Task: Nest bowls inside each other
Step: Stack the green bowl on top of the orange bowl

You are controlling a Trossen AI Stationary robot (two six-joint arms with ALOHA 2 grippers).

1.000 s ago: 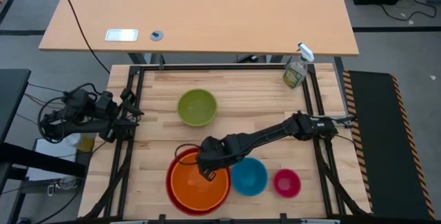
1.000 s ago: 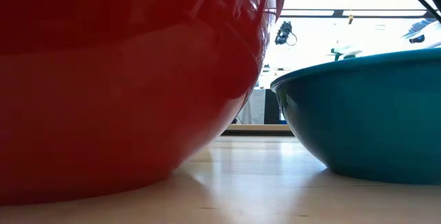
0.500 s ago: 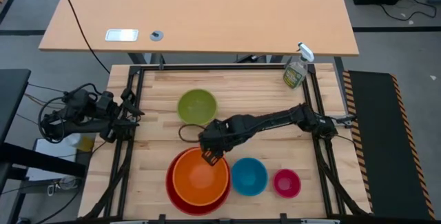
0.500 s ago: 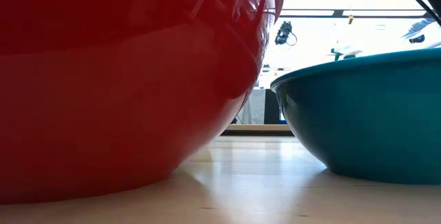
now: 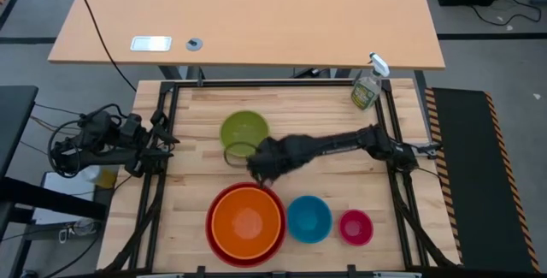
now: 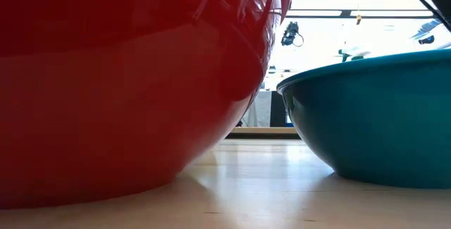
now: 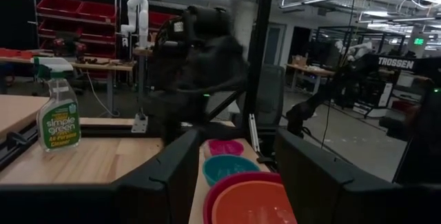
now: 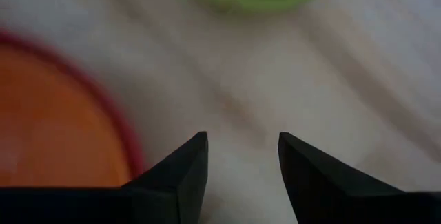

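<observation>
The orange bowl [image 5: 248, 222] sits nested in the red bowl [image 5: 211, 227] near the table's front edge. To its right the blue bowl [image 5: 308, 218] and the pink bowl [image 5: 355, 227] rest on their bases. The lime green bowl [image 5: 244, 133] stands alone farther back. My right gripper [image 5: 259, 174] hovers open over bare wood between the green bowl and the red bowl, pointing steeply down; in its wrist view [image 8: 241, 162] only table shows between the fingers. My left gripper [image 5: 162, 141] waits open at the table's left edge. The low view shows only the red bowl [image 6: 127, 81] and the blue bowl [image 6: 373, 116].
A green spray bottle [image 5: 366, 85] stands at the table's far right corner. A black metal frame [image 5: 273, 83] runs around the wooden table top. A larger desk [image 5: 248, 21] lies beyond the far edge.
My right gripper has come off the orange bowl's far rim, risen, and gone toward the far edge, nearer the green bowl. The orange bowl has settled level and centred inside the red bowl.
</observation>
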